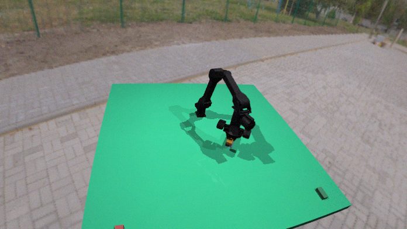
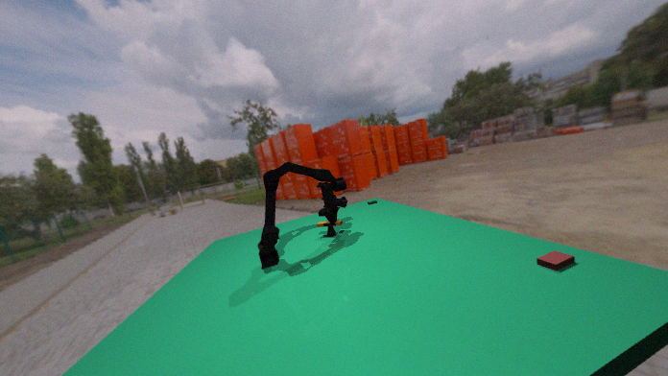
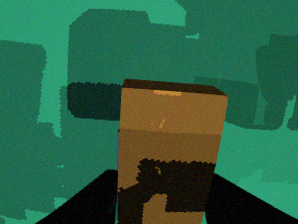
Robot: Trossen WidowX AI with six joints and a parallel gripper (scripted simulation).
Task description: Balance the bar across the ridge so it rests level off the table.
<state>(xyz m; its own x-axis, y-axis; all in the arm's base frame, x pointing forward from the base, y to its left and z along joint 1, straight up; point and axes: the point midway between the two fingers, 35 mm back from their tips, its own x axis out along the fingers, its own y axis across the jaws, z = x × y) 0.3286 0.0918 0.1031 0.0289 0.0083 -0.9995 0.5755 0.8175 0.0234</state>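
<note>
An orange-brown bar [image 1: 229, 142] [image 2: 321, 224] [image 3: 172, 115] lies above the green table [image 1: 146, 175] [image 2: 408, 312], about level in the exterior view. My gripper [image 2: 330, 230] [image 3: 161, 181] points down around the bar, one black finger on each side. Very thin slivers of green show between the fingers and the bar's sides near the bottom of the wrist view, so it looks slightly open. The ridge is mostly hidden under the bar and behind the fingers. A narrow dark shape stands below the bar in the exterior view; ridge and fingertips cannot be told apart there.
A dark green block [image 1: 321, 193] [image 2: 372, 202] lies near a far corner of the table. A red block [image 1: 119, 226] [image 2: 556, 259] lies near another edge, well away from the arm. Shadows of the arm fall around the bar.
</note>
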